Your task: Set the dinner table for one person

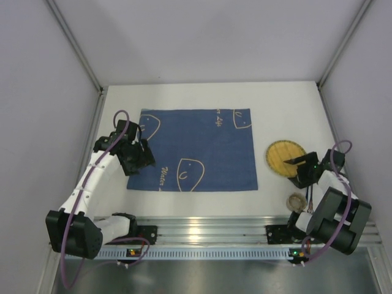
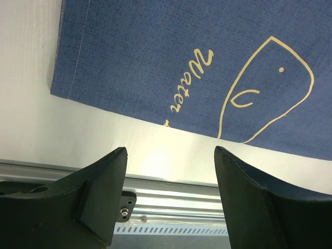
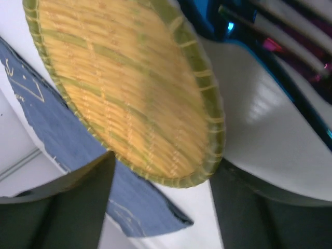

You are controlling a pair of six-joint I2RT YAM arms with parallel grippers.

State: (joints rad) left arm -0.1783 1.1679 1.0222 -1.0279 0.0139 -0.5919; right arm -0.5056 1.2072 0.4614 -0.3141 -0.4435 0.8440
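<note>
Right end effector (image 3: 163, 171) first: its fingers stand apart, one on each side of the near rim of the woven disc (image 3: 124, 88). Whether they are biting yet, I cannot tell. Going for the edge makes sense to me, since a flat disc lying on the counter (image 1: 288, 116) offers little else to grab.

Over to the left end effector (image 2: 171, 150). Its fingers are spread with nothing between them, hanging above the near left part of the blue cloth (image 2: 155, 52). My guess is it's waiting by that corner, ready to steady or straighten the cloth.

The counter itself, the white top being set, carries the lot. The cloth lies mid-counter, and the woven disc sits to its right, apart from it.

The views split the work. The right wrist camera shows the rim sitting between the fingers, which the overhead view cannot resolve. The left wrist camera catches the word "Water" and a pale line drawing on the cloth. Only the overhead view shows both arms together, plus a small round item (image 1: 297, 200) near the right arm's base, too small to name.
</note>
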